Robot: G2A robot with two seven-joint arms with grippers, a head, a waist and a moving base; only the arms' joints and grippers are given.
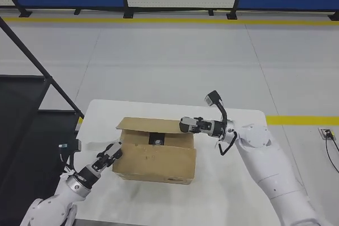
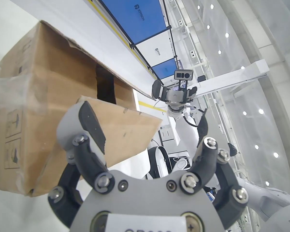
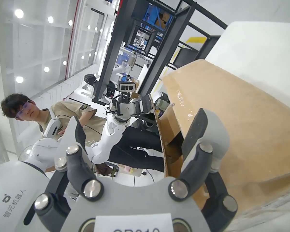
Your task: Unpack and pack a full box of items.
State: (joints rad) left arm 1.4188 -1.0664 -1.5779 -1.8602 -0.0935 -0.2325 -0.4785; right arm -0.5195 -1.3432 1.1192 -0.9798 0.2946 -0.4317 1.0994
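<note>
A brown cardboard box [image 1: 155, 161] stands in the middle of the white table [image 1: 231, 192], its top flaps partly raised and something dark [image 1: 156, 139] showing through the gap. My left gripper [image 1: 111, 153] is at the box's left end, open; in the left wrist view the left gripper [image 2: 147, 126] has a flap [image 2: 128, 131] of the box [image 2: 38, 85] beside one finger [image 2: 90, 121]. My right gripper [image 1: 186, 124] is at the top right corner, open. In the right wrist view the right gripper [image 3: 137, 131] straddles a flap's edge [image 3: 162, 143] of the box [image 3: 232, 121].
A black metal frame [image 1: 28, 62] with dark panels stands off the table's left side. Bare table surface lies to the right of the box and in front of it. A yellow line [image 1: 308, 120] runs across the floor beyond the right edge.
</note>
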